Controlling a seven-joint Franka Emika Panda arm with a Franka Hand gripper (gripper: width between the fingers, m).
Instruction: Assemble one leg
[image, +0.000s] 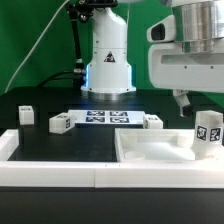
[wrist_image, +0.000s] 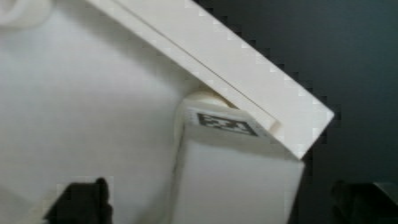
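The tool (wrist_image: 222, 205) is spread wide. In the wrist view its two dark fingertips (wrist_image: 80, 202) show, one on each side of the leg (wrist_image: 228, 175). Neither touches the leg, and a clear gap lies on both sides. The tool holds nothing.

The leg stands upright at a corner of the panel (wrist_image: 80, 110), with its tagged face toward the wrist camera. Its lower end meets the panel's raised rim where two rim edges come together. Whether it is seated in the corner or only leans against it cannot be told.

In the exterior view the same leg (image: 207, 135) stands on the exterior view's right, at the near corner of the panel (image: 150, 152), its black-and-white tag in plain sight. The arm's white hand hangs above it and just to the exterior view's left. From there one of the tool's fingers is plainly visible.

Three spare legs (image: 60, 124) lie on the black surface (image: 40, 98), well apart from the tool. One is at the exterior view's far left. The other two lie at either end of the marker board (image: 105, 118). White rails (image: 50, 172) run along the near edge, and the arm's base (image: 108, 62) stands behind the marker board.
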